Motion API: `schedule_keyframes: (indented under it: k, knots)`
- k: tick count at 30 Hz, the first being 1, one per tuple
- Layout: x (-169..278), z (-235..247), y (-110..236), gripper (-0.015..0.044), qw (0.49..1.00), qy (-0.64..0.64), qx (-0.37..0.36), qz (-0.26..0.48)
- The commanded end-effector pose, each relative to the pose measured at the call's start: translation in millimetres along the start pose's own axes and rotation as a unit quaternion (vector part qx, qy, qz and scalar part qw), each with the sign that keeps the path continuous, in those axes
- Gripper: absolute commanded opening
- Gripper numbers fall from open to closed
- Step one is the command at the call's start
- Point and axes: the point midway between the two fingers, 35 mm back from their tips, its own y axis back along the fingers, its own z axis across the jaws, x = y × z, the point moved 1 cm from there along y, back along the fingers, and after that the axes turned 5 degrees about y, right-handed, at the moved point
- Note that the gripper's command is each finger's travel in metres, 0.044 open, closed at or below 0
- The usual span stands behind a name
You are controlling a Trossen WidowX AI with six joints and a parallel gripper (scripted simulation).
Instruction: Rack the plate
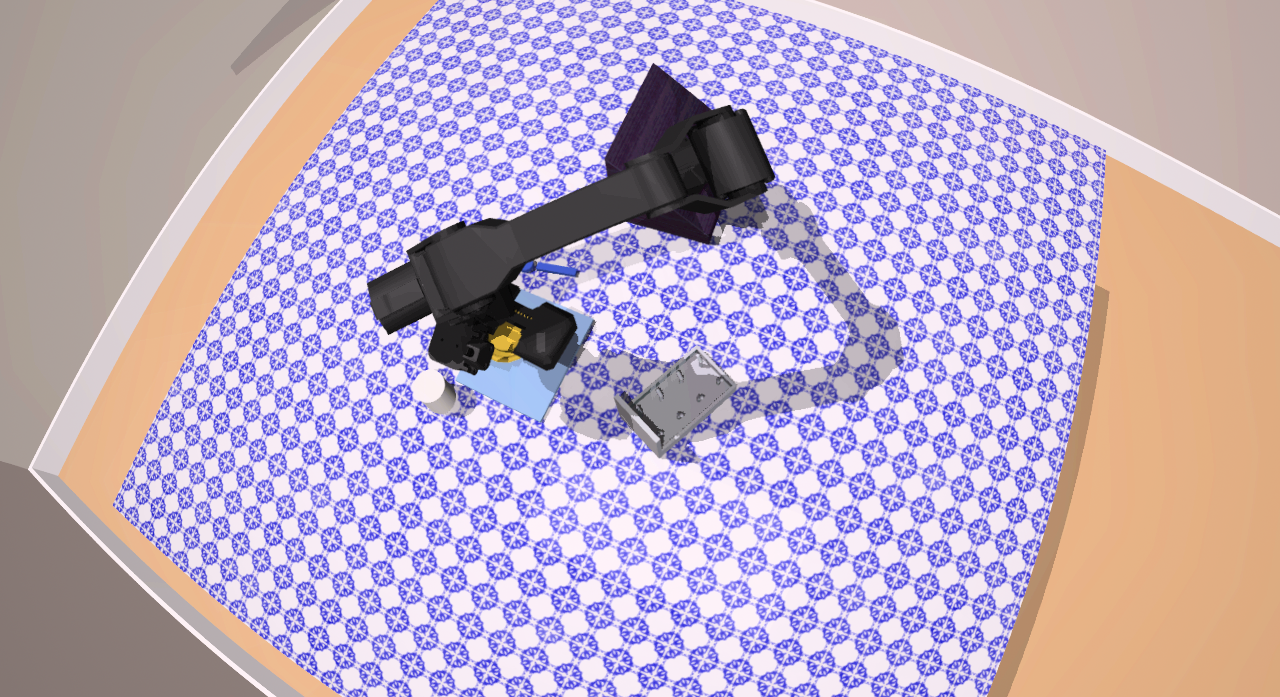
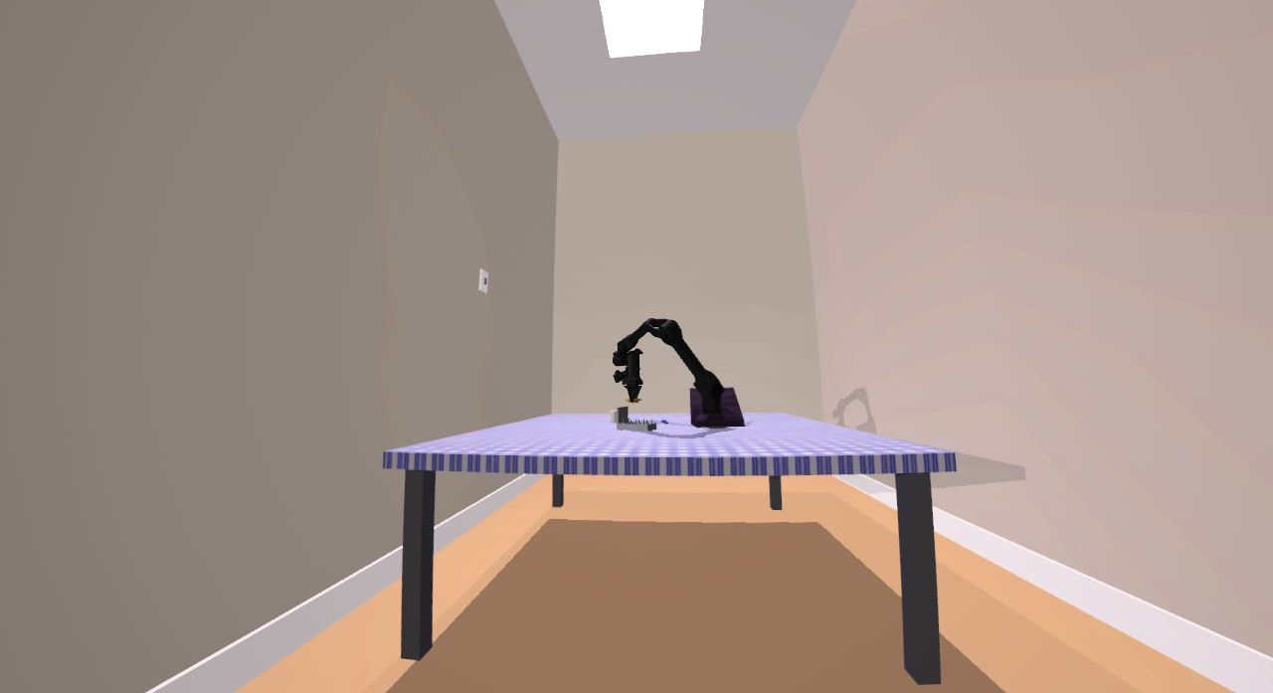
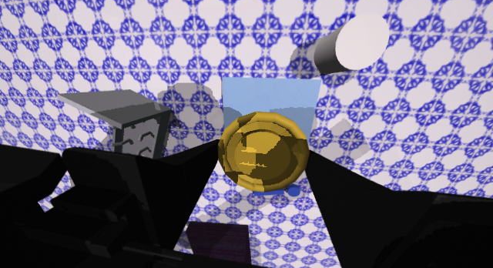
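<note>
My gripper [image 1: 499, 344] [image 2: 633, 392] [image 3: 261, 149] is shut on the yellow plate [image 1: 507, 341] [image 3: 269, 162], one black finger on each side of its rim. The plate hangs in the air above the light blue mat [image 1: 514, 390] [image 3: 269, 92], its hollow face towards the wrist camera. The grey dish rack [image 1: 680, 397] [image 2: 636, 425] [image 3: 131, 118] stands on the table to the right of the mat in the overhead view, with small rails on its floor and nothing in its slots. In the wrist view it is to the left of the plate.
A white cylinder [image 1: 431, 390] [image 3: 354, 42] stands just beside the mat's left corner. A small blue utensil [image 1: 554, 268] [image 3: 293, 190] lies near the mat's far edge. The arm's dark purple base block [image 1: 657, 111] [image 2: 717, 407] is at the back.
</note>
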Motion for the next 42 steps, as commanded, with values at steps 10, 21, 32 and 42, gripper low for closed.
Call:
schedule_keyframes:
  k: [10, 21, 32, 42]
  knots:
    - [-0.8, -0.4, 52.6, 0.0000, 1.000, 0.004, 0.002, 0.001]
    - [0.4, 27.8, 65.4, 0.0000, 0.996, -0.089, 0.002, -0.001]
    - [9.5, 83.0, 72.3, 0.0000, 0.962, -0.275, 0.001, -0.004]
    - [24.6, 130.5, 74.2, 0.0000, 0.900, -0.436, -0.003, -0.004]
